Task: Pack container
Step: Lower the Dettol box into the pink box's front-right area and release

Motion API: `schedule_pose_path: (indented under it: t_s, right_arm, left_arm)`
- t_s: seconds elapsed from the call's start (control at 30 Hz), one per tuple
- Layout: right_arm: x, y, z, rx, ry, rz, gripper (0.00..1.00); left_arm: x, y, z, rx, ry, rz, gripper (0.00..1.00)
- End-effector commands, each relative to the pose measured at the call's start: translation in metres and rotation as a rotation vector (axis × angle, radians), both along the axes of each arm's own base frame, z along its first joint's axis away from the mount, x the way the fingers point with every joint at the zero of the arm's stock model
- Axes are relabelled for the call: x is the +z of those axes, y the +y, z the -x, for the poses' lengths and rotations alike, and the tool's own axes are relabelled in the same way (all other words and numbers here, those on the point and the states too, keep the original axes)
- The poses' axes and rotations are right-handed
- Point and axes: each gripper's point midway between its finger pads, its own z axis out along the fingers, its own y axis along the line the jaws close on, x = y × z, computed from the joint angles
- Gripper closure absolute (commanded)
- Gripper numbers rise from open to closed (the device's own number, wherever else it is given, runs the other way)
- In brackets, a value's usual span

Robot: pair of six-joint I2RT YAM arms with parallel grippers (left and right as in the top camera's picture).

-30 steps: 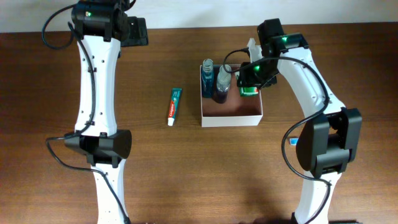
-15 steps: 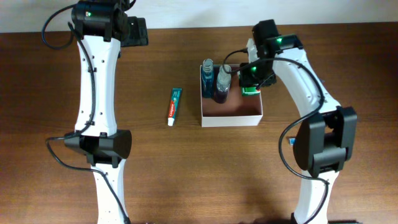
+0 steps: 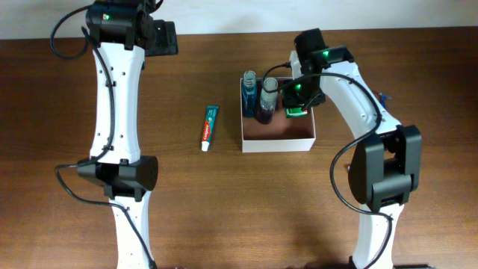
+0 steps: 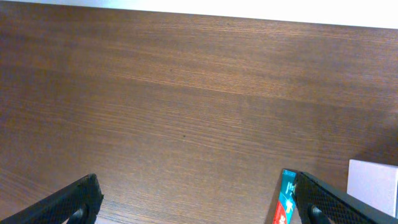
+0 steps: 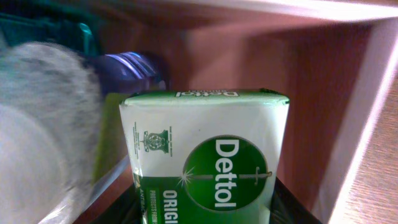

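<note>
While the brown tabletop shows a fine wood grain with a matte surface, the container stands on it right of the centre, in the far half. It is a square, shallow box with thin white walls and a smooth pinkish-brown inside.

Two bottles stand in its far left corner, touching each other: a clear bluish bottle against the left wall and a dark purple bottle with a round body just right of it.

The right gripper is over the far right part of the container and is closed on a soap box, a rectangular carton, white and green with a glossy print "Dettol". The carton is inside the walls, close beside the purple bottle.

A toothpaste tube, flat and long with a white cap at the near end, lies on the wood left of the container, apart from it.

The left gripper hangs at the far left with its black fingers spread wide, holding nothing.
</note>
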Motion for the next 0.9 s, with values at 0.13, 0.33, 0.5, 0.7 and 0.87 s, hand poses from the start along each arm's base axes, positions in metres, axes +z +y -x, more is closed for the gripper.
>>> schedule_pose_path:
  t_s: [0.13, 0.33, 0.5, 0.7, 0.87]
  right_arm:
    - [-0.0140, 0.0001, 0.0032, -0.004, 0.022, 0.015, 0.54]
    - [-0.0140, 0.0002, 0.0030, -0.004, 0.022, 0.015, 0.51]
    - [-0.0140, 0.0002, 0.0031, -0.004, 0.022, 0.015, 0.46]
    - [-0.0140, 0.0002, 0.0031, -0.004, 0.022, 0.015, 0.43]
    - [-0.0128, -0.0006, 0.0041, -0.005, 0.025, 0.016, 0.41]
  left_arm:
    - [0.0086, 0.0007, 0.0015, 0.007, -0.022, 0.014, 0.01]
    - [0.0086, 0.0007, 0.0015, 0.007, -0.022, 0.014, 0.01]
    - [0.0086, 0.0007, 0.0015, 0.007, -0.022, 0.014, 0.01]
    - [0.0085, 0.0007, 0.0016, 0.007, -0.022, 0.014, 0.01]
    - [0.0086, 0.0007, 0.0015, 0.007, -0.022, 0.014, 0.01]
